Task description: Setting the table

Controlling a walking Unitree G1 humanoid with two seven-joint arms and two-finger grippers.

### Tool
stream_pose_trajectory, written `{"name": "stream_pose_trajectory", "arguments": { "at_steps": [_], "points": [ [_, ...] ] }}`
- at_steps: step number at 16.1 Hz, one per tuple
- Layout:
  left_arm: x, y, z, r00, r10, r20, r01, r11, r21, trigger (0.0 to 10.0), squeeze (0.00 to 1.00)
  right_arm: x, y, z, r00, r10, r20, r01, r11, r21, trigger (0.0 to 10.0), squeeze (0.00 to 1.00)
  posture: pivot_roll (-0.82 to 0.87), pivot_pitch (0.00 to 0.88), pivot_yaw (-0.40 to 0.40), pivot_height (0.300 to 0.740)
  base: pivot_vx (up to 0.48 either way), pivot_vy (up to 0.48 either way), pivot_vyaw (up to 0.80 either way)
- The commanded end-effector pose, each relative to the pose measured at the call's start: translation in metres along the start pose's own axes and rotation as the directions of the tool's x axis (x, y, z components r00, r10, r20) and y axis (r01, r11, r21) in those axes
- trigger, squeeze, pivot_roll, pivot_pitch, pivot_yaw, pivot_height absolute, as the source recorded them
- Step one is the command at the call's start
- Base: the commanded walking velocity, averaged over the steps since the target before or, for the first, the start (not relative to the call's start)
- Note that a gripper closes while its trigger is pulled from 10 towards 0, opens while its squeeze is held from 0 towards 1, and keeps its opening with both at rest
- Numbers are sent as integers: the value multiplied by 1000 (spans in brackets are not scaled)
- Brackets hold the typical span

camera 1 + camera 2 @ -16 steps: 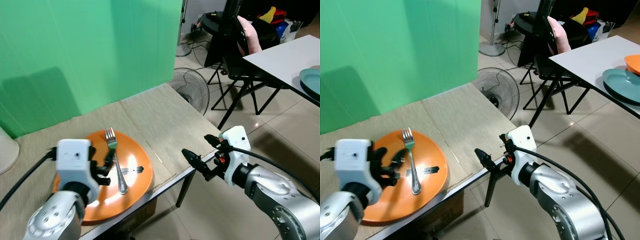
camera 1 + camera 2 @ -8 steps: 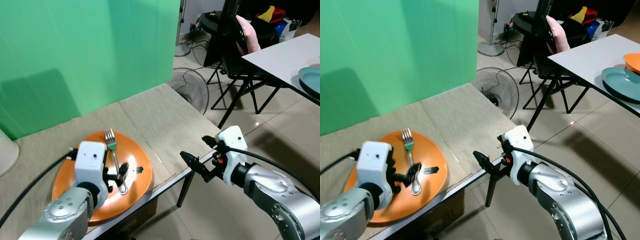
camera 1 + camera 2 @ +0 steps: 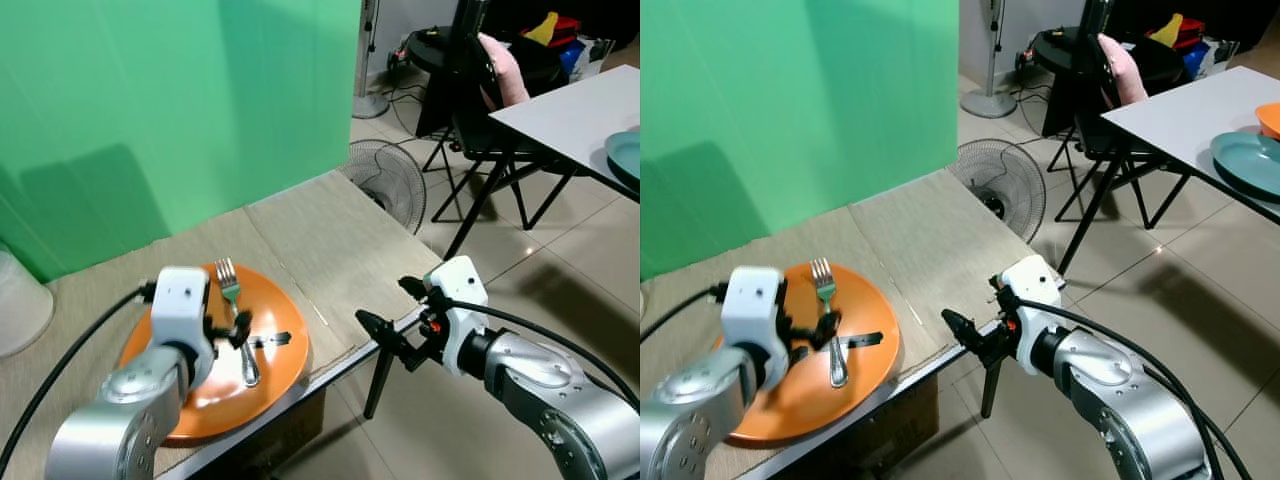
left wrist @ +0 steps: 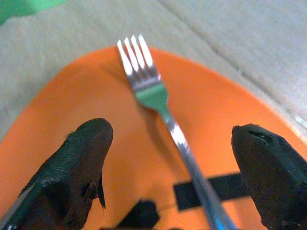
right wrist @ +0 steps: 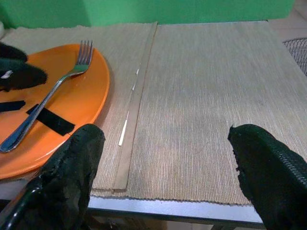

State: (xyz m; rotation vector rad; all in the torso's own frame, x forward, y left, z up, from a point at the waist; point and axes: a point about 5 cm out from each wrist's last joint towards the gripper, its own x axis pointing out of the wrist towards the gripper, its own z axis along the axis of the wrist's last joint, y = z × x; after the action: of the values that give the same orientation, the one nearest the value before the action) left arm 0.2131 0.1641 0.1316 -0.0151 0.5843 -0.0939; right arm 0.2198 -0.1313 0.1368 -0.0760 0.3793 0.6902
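An orange plate (image 3: 285,315) lies on the beige woven mat (image 3: 330,240) near the table's front edge. A silver fork (image 4: 165,112) rests on the plate with its tines pointing away from me and its handle across a strip of black tape (image 3: 275,340). My left gripper (image 3: 232,330) hovers open just above the plate, one finger on each side of the fork's handle, holding nothing. My right gripper (image 3: 382,302) is open and empty at the table's front edge, to the right of the plate, pointing across the mat.
The table edge runs diagonally just under my right gripper. On the tiled floor beyond stand a fan (image 3: 385,185) and a black chair (image 3: 480,90). A white table (image 3: 580,100) with a teal plate (image 3: 628,155) is far right. A green screen (image 3: 150,100) backs the table.
My left gripper has moved from the plate's left part to over the fork, its fingers now astride the handle. The right gripper has hardly moved. The camera shifted slightly.
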Motion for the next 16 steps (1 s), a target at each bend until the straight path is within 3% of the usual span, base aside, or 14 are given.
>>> {"name": "stream_pose_trajectory", "arguments": {
  "at_steps": [1,4,8,10,14,16],
  "points": [
    [6,4,-2,1000,4,-19,-4,1000,-7,10000,0,-3,-2,0,1000,-15,-2,15,1000,-3,10000,0,-63,6,45,740,0,0,0],
    [16,11,-9,997,29,-77,-28,1000,13,10000,0,-2,0,1,1000,11,-11,-11,1000,-19,10000,0,-61,7,41,740,0,0,0],
    [23,12,-12,995,-9,-102,7,1000,-19,10000,0,-5,9,6,982,189,-6,-189,978,-85,10000,0,-60,12,45,740,0,0,0],
    [29,4,-9,993,-69,-91,66,997,-33,10000,0,-15,12,9,931,364,-42,-365,913,-180,10000,0,-63,12,49,740,0,0,0],
    [38,8,-11,989,-44,-140,45,999,5,10000,0,-25,8,11,840,530,-115,-543,815,-203,10000,0,-57,17,53,740,0,0,0],
    [39,10,-12,988,-31,-154,32,999,4,6314,0,-27,8,12,823,555,-123,-569,798,-200,10000,0,-56,17,54,740,0,0,0]
  ]
}}
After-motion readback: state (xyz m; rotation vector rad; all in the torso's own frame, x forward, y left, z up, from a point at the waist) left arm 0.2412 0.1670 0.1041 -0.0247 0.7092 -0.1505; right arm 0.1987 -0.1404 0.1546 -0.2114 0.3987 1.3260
